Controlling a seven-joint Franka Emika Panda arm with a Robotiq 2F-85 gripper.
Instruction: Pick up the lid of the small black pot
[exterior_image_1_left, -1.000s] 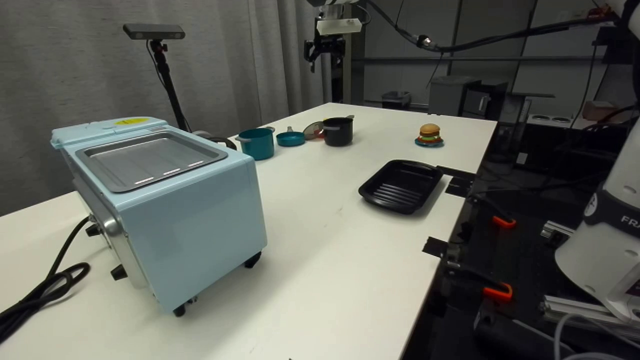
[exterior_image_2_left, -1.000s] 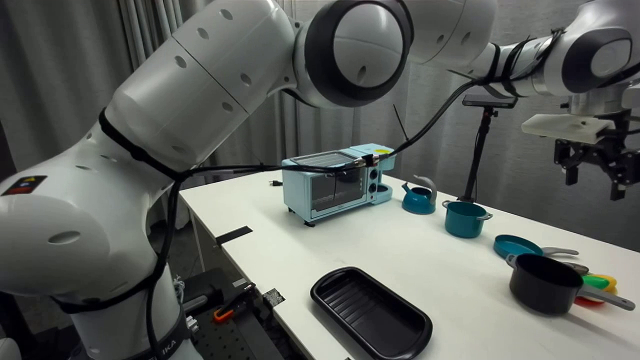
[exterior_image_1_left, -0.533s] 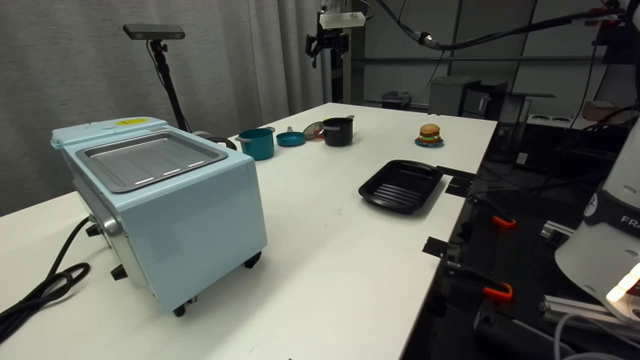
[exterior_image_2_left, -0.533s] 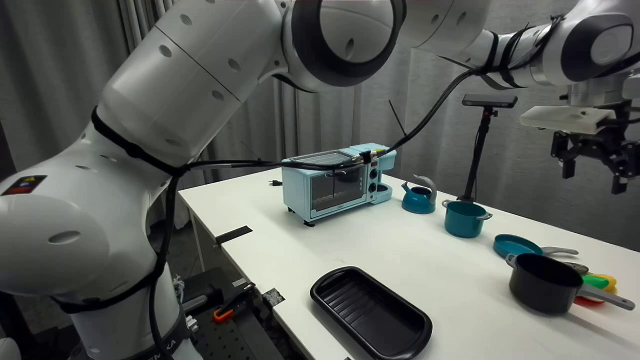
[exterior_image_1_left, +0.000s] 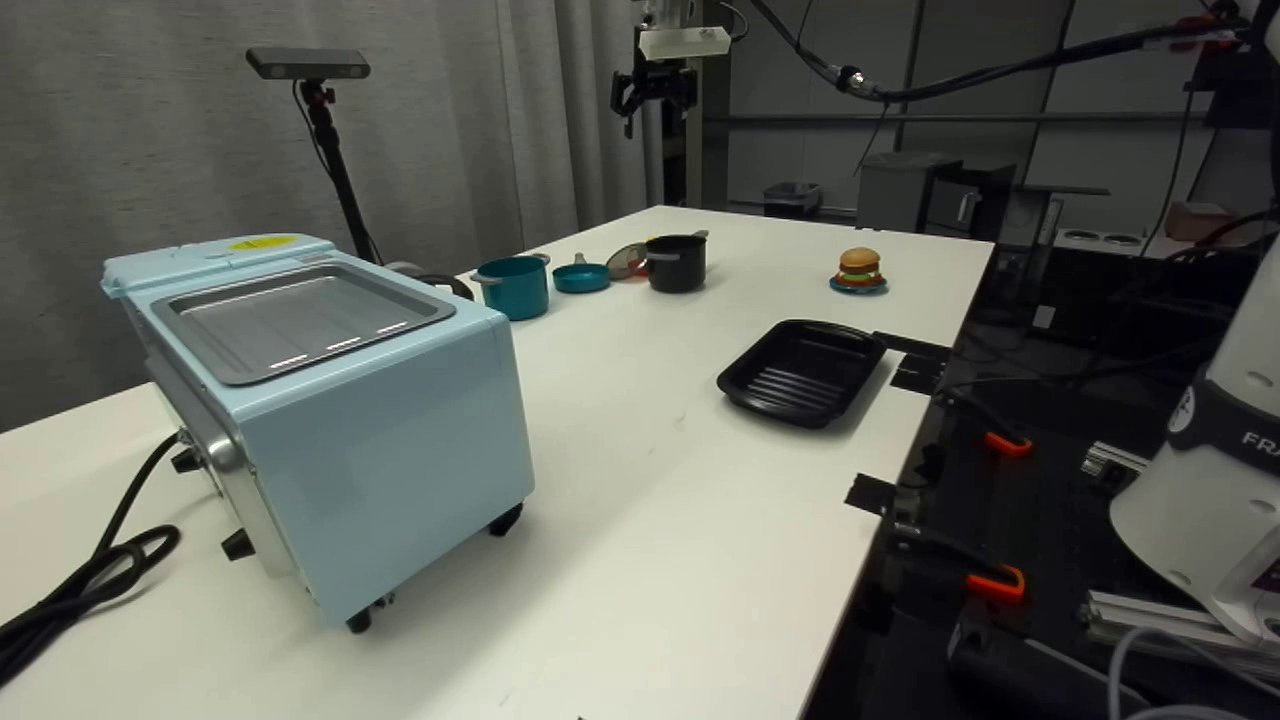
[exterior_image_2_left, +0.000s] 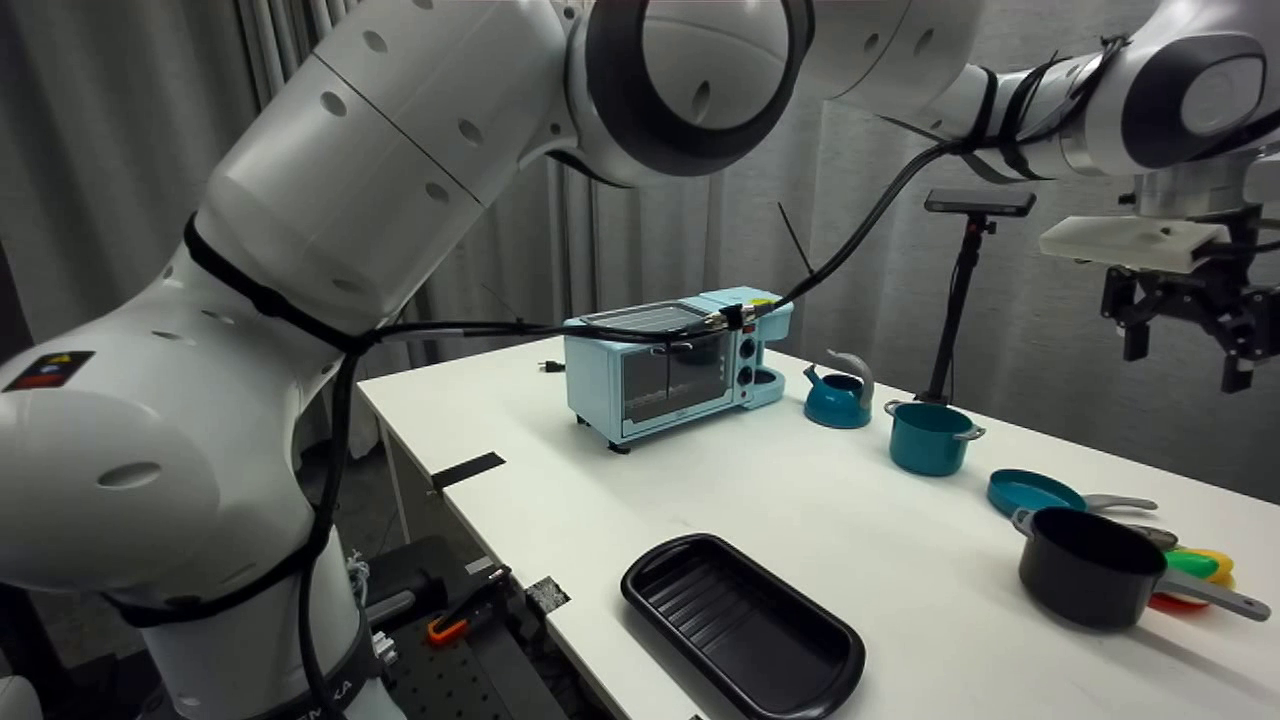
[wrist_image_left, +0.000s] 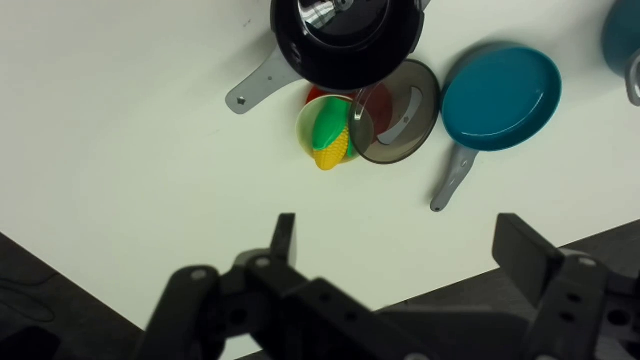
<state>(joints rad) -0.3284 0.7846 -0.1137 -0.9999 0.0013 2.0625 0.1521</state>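
White, smooth-shelled, many-jointed robot arm (exterior_image_2_left: 440, 90), raised, with black, angular, two-fingered gripper (wrist_image_left: 398, 232).
Slanted upward from the white, rounded base (exterior_image_1_left: 1190, 520), bent at the elbow (exterior_image_2_left: 715, 70), extended high in an exterior view; ending in silver, cylindrical wrist (exterior_image_2_left: 1187, 190) above the gripper, pointed downward in both exterior views. Set wide at the jaws, with blocky, black, flat-faced fingertips (wrist_image_left: 522, 260) well apart in the wrist view.
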